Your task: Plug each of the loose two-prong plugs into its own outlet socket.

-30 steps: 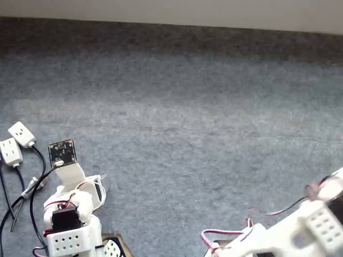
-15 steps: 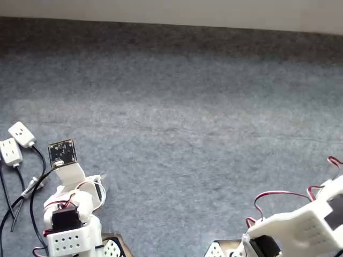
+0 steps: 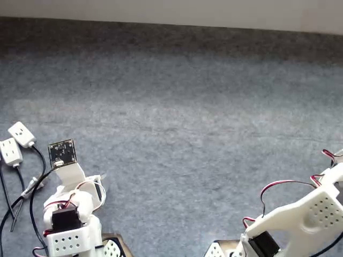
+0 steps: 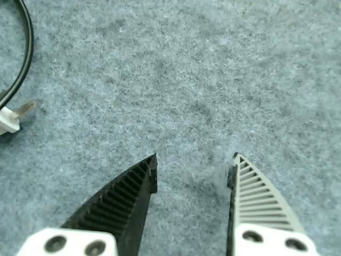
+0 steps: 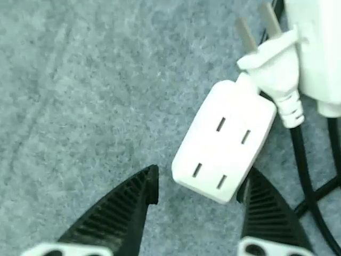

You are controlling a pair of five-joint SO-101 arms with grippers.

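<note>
High view: two white sockets left of left arm (image 3: pixel 69 214), slots up. Outer socket (image 3: pixel 9 151) long axis fore-aft; inner socket (image 3: pixel 21 134) diagonal, cord end toward left arm. Right arm (image 3: pixel 300 225) far right of left arm.

Left wrist view: left gripper (image 4: pixel 194 165) fingers spread, nothing between. One plug (image 4: pixel 9 117) off to side, prong pointing across ahead of fingertips.

Right wrist view: right gripper (image 5: pixel 202 170) fingers spread. One double socket (image 5: pixel 224 141) between fingertips, long axis diagonal, four slots up, contact unclear. One two-prong plug (image 5: pixel 272 58) at its far end, prongs pointing away from gripper.
</note>
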